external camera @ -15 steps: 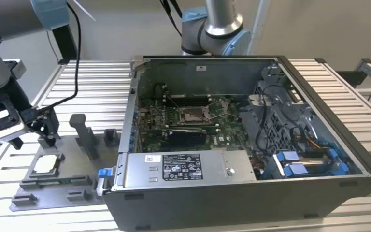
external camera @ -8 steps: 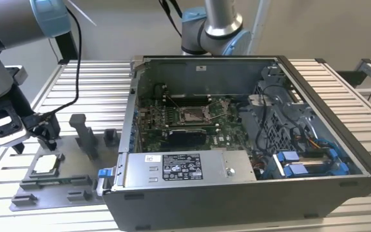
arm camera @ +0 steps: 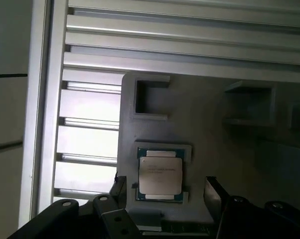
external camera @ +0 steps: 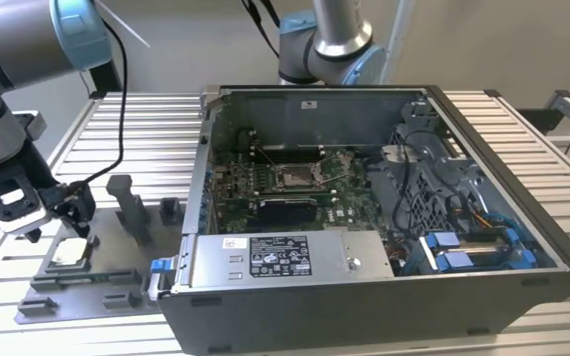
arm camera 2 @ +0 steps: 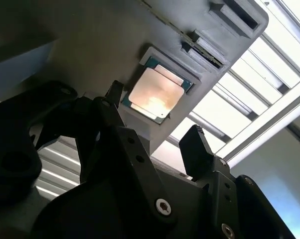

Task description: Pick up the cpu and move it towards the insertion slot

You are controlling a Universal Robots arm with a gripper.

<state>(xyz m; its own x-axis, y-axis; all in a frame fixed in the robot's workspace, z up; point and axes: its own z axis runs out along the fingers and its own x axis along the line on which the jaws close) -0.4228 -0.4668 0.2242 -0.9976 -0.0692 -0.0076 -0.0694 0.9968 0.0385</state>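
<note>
Gripper (arm camera 2: 155,112) fingers are spread, one on either side of the cpu (arm camera 2: 156,93). Cpu lies flat in a fixture (arm camera: 205,124) pocket, well apart from the insertion slot (external camera: 295,176).

The gripper (external camera: 60,228) hung just above the cpu (external camera: 70,252), which lay on a gray fixture plate (external camera: 102,285) at the exterior view's left; well apart, the insertion slot (external camera: 295,176) sat inside the open computer case (external camera: 364,304); both stood on a slatted table (external camera: 151,126).
</note>
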